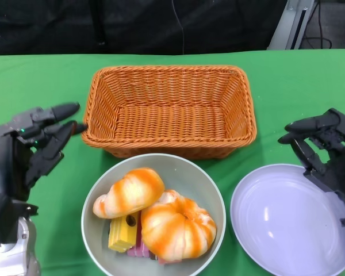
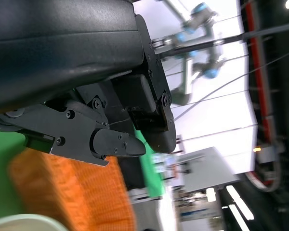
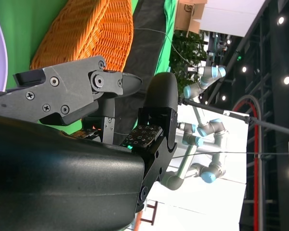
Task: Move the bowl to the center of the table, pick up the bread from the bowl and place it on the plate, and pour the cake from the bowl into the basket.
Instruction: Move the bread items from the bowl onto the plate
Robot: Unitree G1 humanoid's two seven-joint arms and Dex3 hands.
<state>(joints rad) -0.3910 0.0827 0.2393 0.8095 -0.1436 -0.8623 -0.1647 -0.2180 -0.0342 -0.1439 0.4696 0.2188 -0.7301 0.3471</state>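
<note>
A grey-green bowl (image 1: 213, 190) sits at the front middle of the green table, holding two orange-glazed bread rolls (image 1: 129, 191) (image 1: 178, 226) and yellow and pink cake pieces (image 1: 124, 233). The orange wicker basket (image 1: 169, 110) stands just behind it, empty. A pale lilac plate (image 1: 282, 224) lies at the front right. My left hand (image 1: 31, 144) hovers left of the bowl, fingers apart and empty, its tips near the basket's left corner. My right hand (image 1: 325, 149) hangs over the plate's far right rim, fingers apart, holding nothing.
The green cloth (image 1: 40, 80) runs to a dark back edge behind the basket. In the wrist views, the basket (image 3: 86, 33) (image 2: 58, 192) shows beyond each hand's fingers, with other robot arms far in the background.
</note>
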